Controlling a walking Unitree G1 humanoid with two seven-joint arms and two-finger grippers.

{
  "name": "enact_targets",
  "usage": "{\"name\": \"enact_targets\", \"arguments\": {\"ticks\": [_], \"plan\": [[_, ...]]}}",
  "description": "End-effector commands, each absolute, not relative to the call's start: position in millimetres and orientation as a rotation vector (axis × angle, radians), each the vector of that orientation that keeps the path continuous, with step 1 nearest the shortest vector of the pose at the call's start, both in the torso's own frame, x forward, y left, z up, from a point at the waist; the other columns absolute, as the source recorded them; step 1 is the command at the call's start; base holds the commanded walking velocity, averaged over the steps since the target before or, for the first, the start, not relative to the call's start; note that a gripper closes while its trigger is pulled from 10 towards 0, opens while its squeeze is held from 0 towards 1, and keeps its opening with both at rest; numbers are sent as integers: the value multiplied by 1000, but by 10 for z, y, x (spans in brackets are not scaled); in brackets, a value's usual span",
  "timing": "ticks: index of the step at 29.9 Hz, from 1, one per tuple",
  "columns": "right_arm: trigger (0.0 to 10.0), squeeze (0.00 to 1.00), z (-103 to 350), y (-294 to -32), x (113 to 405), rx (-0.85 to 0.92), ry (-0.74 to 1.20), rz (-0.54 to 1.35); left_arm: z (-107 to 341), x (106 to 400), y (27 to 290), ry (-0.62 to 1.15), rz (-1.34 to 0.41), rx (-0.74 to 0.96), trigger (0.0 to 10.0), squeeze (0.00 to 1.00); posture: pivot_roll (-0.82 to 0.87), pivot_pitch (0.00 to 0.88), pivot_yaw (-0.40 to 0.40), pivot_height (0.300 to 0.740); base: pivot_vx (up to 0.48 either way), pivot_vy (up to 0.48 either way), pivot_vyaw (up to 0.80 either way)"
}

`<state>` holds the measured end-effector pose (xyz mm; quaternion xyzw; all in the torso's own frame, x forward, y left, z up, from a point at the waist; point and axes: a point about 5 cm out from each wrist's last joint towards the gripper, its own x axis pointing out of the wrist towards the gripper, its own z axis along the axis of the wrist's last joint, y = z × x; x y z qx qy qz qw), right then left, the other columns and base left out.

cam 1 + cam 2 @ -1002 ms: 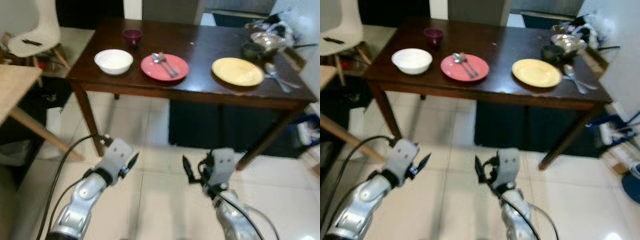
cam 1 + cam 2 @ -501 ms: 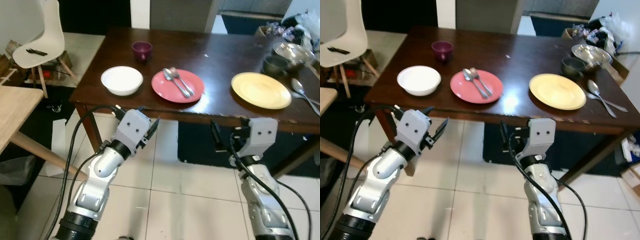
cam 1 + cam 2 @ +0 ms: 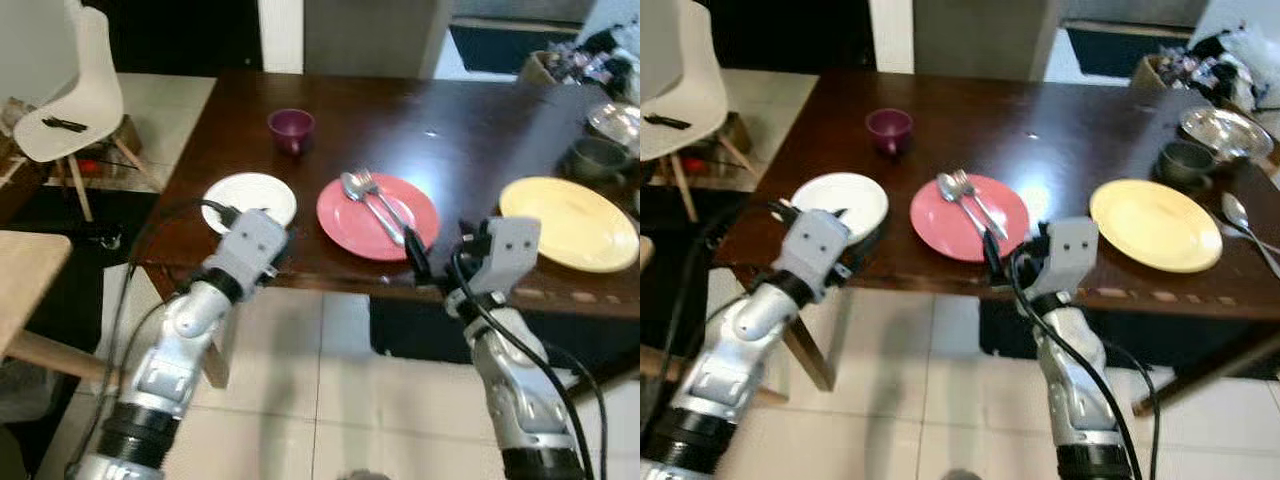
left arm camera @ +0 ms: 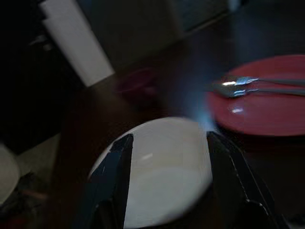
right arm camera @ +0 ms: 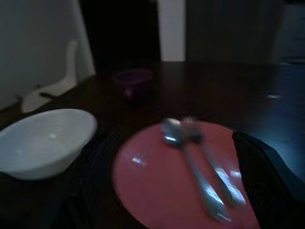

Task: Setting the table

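Note:
On the dark table (image 3: 470, 130) stand a white bowl (image 3: 250, 197), a red plate (image 3: 377, 215) bearing a spoon and fork (image 3: 375, 200), a purple cup (image 3: 291, 130) behind them, and a yellow plate (image 3: 568, 208) to the right. My left gripper (image 4: 170, 139) is open at the table's front edge, its fingers above the near side of the white bowl (image 4: 157, 171). My right gripper (image 3: 425, 258) is open at the near rim of the red plate (image 5: 181, 186), above the tabletop and touching nothing.
A white chair (image 3: 75, 95) stands at the back left and a light wooden table corner (image 3: 25, 290) at the near left. A dark bowl (image 3: 598, 157) and a metal bowl (image 3: 1225, 128) sit at the far right. Tiled floor (image 3: 330, 420) lies under the arms.
The camera has come closer to the table. Both arms have risen and reached forward: the left gripper now hovers over the white bowl's near side, and the right is at the red plate's near rim.

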<state>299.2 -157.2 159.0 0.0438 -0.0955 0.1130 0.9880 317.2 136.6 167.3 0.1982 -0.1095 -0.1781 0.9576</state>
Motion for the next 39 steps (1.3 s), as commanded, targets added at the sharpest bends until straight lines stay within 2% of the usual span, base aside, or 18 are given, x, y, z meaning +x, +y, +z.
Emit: {"name": "enact_targets", "arguments": {"ticks": [1, 9, 21, 27, 33, 39], "plan": [[10000, 0, 1543, -1494, 2991, 104, -164, 268, 1605, 3184, 1452, -168, -355, 396, 10000, 0, -125, 0, 47, 740, 465, 0, 0], [10000, 0, 1560, -1255, 3033, 174, -108, 446, 1586, 3160, 1582, -94, -388, 321, 10000, 0, -112, 0, 48, 740, 420, 0, 0], [10000, 0, 1438, -1018, 3031, 130, 33, 699, 1739, 3111, 1792, -81, -434, 323, 10000, 0, -101, 0, 47, 740, 0, 0, 0], [10000, 0, 1284, -1008, 3215, 24, 147, 673, 1800, 3070, 1896, -71, -426, 354, 10000, 0, -73, 12, 34, 740, 0, 0, 0], [10000, 0, 1290, -1066, 3412, -45, 146, 579, 1824, 3013, 1963, -67, -411, 364, 10000, 0, -55, 18, 24, 740, 0, 0, 0], [10000, 0, 1198, -1078, 3505, -31, 204, 548, 1827, 2957, 1994, -59, -401, 370, 10000, 0, -34, 29, 16, 740, 0, 0, 0]]}}
